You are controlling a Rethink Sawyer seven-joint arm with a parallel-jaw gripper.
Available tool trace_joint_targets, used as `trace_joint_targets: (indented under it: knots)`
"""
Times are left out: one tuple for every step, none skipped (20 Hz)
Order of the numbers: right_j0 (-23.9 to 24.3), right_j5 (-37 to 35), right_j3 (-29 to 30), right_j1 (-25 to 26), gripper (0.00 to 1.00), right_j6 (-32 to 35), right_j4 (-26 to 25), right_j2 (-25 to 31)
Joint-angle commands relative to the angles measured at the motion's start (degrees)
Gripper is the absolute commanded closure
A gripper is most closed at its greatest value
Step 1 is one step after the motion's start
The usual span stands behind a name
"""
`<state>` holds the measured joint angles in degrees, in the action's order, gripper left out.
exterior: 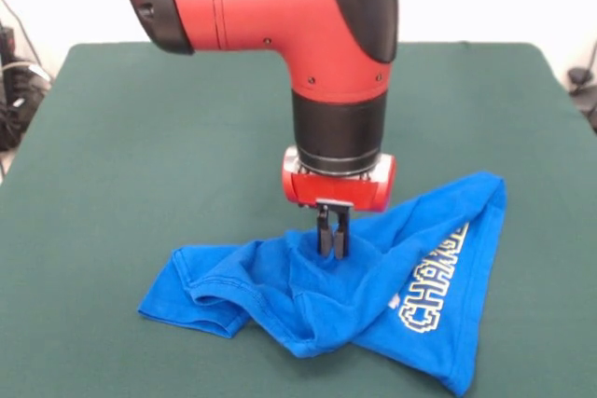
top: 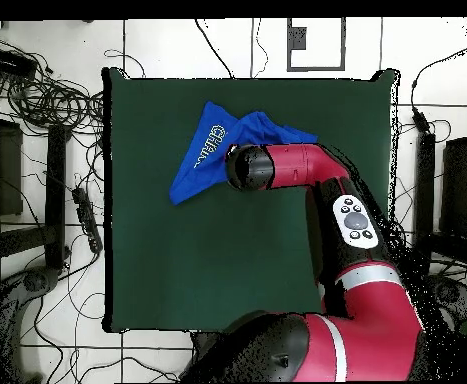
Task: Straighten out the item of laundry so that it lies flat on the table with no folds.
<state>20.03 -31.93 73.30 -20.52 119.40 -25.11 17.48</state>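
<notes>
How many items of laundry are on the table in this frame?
1: a blue T-shirt, bunched and folded on the green table, directly under the gripper, whose closed fingers pinch its cloth. Nothing else shows.

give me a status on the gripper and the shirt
Gripper down on the blue T-shirt, fingers close together, pinching a raised fold. Shirt crumpled, folded over, not flat. Green table around it unobstructed.

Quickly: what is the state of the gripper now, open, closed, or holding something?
Gripper: closed, pinching a raised fold of the blue T-shirt.
</notes>
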Motion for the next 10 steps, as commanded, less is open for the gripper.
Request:
trace_joint_targets:
  knots:
    - [-1.66, -5.96, 7.9, -9.63, 1.0, 0.13, 2.58, 1.07]
    - [-1.53, -7.47, 8.41, -10.81, 1.0, -0.34, 2.97, 1.02]
    - [-1.39, -7.85, 8.94, -11.46, 1.0, -0.34, 3.2, 1.0]
    - [-1.27, -8.43, 9.95, -12.59, 1.0, -0.3, 3.43, 0.75]
    - [-1.16, -8.71, 10.67, -13.34, 1.0, -0.25, 3.63, 0.65]
    - [-1.07, -9.3, 11.88, -14.73, 1.0, -0.09, 3.94, 0.34]
    - [-1.02, -9.53, 12.51, -15.48, 1.0, -0.09, 4.02, 0.15]
    - [-0.75, -9.86, 13.45, -16.51, 1.0, -0.18, 4.27, 0.09]
    - [-0.53, -9.88, 14.01, -17.01, 1.0, -0.33, 4.35, 0.11]
    - [-0.09, -9.8, 14.93, -17.71, 1.0, -0.45, 4.59, 0.21]
